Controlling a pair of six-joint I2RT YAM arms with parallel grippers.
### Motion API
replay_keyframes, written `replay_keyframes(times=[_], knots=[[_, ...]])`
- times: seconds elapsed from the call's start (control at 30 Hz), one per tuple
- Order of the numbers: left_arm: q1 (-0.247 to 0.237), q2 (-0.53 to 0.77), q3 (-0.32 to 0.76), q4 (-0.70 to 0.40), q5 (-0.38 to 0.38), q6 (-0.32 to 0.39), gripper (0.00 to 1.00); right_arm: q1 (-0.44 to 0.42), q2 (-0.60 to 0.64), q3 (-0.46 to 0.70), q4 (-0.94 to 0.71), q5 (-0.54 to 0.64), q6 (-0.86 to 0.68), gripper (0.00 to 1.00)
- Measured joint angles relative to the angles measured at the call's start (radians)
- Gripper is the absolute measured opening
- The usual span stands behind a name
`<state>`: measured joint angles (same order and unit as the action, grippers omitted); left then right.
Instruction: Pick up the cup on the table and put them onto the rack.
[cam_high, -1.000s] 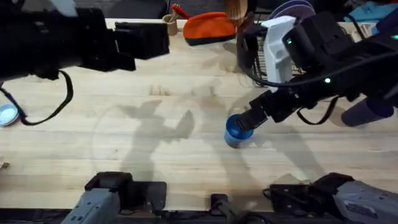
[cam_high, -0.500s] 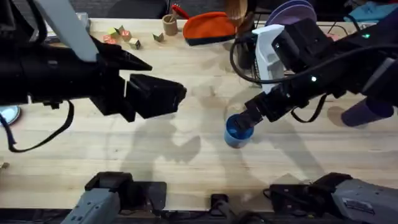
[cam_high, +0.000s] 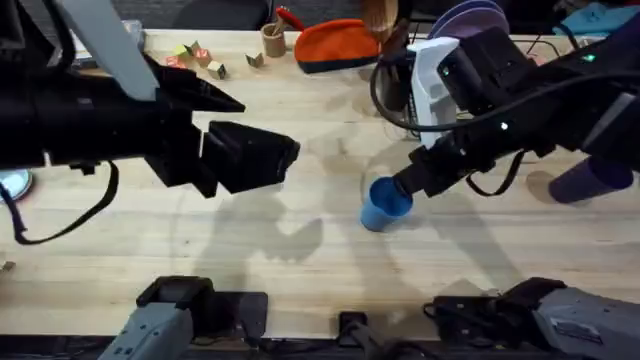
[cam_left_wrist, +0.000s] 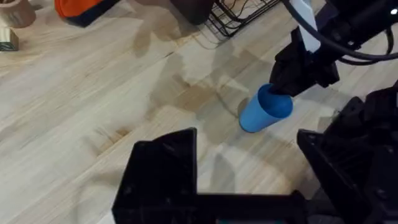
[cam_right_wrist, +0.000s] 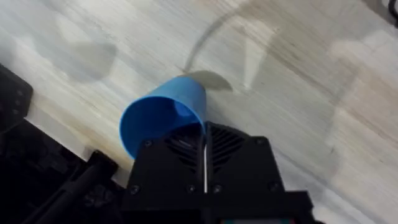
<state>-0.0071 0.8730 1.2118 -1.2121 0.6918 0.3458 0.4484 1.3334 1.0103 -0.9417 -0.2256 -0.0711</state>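
Observation:
The blue cup (cam_high: 383, 205) is tilted on the table (cam_high: 300, 250) right of centre, its mouth turned up toward the right arm. My right gripper (cam_high: 412, 184) is shut on its rim; in the right wrist view the blue cup (cam_right_wrist: 158, 115) leans out from under the right gripper (cam_right_wrist: 204, 134). The left wrist view shows the blue cup (cam_left_wrist: 264, 110) from afar. A purple cup (cam_high: 590, 180) stands at the far right, partly behind the right arm. The black wire rack (cam_high: 400, 105) is at the back right. My left gripper (cam_high: 265, 128) hovers open over the middle left, holding nothing.
An orange pouch (cam_high: 335, 45), a small wooden cup (cam_high: 272, 40) and wooden blocks (cam_high: 200, 58) line the back edge. A purple plate (cam_high: 470, 15) stands in the rack. A small round lid (cam_high: 12, 183) lies at the left edge.
The blue cup has tipped from upright to tilted with the right gripper on its rim. The left arm swung in toward the middle a second ago and has held still since.

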Motion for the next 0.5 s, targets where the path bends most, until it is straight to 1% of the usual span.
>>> replay_keyframes(times=[0.13, 0.2, 0.23, 0.27, 0.37, 0.5], knots=[[0.000, 0.000, 0.000, 0.000, 0.000, 0.000, 0.993, 0.000, 0.000, 0.016, -0.044, 0.000, 0.000, 0.032], [0.000, 0.000, 0.000, 0.000, 0.000, 0.000, 0.993, 0.000, 0.000, 0.049, -0.085, 0.000, 0.000, 0.031], [0.000, 0.000, 0.000, 0.000, 0.000, 0.000, 0.993, 0.000, -0.001, 0.076, -0.110, 0.000, 0.000, 0.032], [0.000, 0.000, 0.000, 0.000, 0.000, 0.000, 0.993, -0.010, -0.001, 0.171, -0.185, 0.000, 0.000, 0.031], [0.000, 0.000, 0.000, 0.000, 0.000, 0.000, 0.993, -0.042, -0.002, 0.269, -0.246, 0.000, 0.000, 0.031], [0.000, 0.000, 0.000, 0.000, 0.000, 0.000, 0.993, -0.124, -0.003, 0.391, -0.316, 0.000, 0.000, 0.031]])
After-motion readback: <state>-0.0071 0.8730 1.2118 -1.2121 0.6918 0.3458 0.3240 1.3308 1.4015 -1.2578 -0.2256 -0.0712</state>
